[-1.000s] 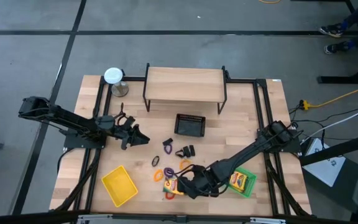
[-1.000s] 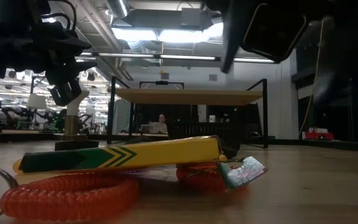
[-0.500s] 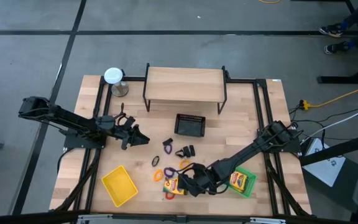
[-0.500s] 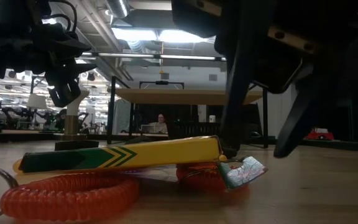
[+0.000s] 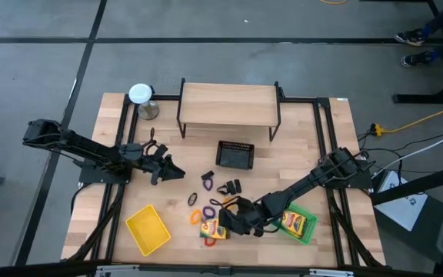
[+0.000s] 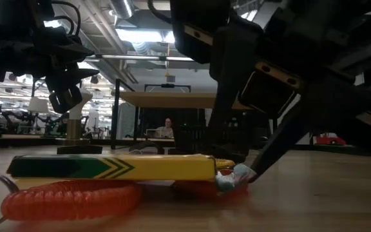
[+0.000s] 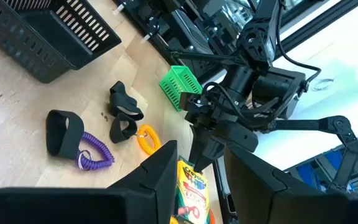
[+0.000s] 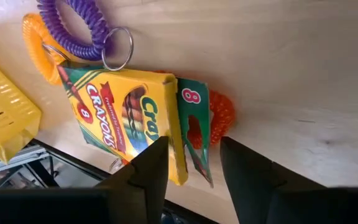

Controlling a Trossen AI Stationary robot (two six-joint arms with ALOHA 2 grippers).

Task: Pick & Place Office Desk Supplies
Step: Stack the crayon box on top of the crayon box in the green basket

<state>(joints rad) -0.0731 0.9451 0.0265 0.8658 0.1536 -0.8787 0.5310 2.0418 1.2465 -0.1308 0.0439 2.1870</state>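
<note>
1. step in hand, as judged: the grasp on a crayon pack (image 5: 213,228) at the near edge of the surface (image 5: 298,146), with the lift not yet begun. the pack lies flat on a red coil ring (image 6: 69,197), just beside the purple ring (image 8: 73,28) and orange ring (image 8: 33,34).
2. the right claw (image 5: 231,221) is lowered onto that pack's end. in the right wrist view the fingers are seen either side of the pack's opened flap end, partly apart; a firm clamp cannot be confirmed, so its hold is left as cannot tell.
3. the left claw (image 5: 164,168) is held above the surface left of centre, well apart from the pile. its fingers (image 7: 166,171) are seen parted with nothing between them.
4. other supplies are noted: black clips (image 5: 230,187) and a black band with a purple coil (image 7: 73,140) near the middle, a 2nd crayon pack (image 5: 299,224) already in the green tray (image 5: 311,236).
5. the yellow tray (image 5: 148,228) and the black mesh basket (image 5: 235,154) hold nothing that can be seen.
6. next move, as judged: closure is to be confirmed, then a straight lift is called for, so the coil ring under the pack is not dragged along, followed by a carry to a tray.
</note>
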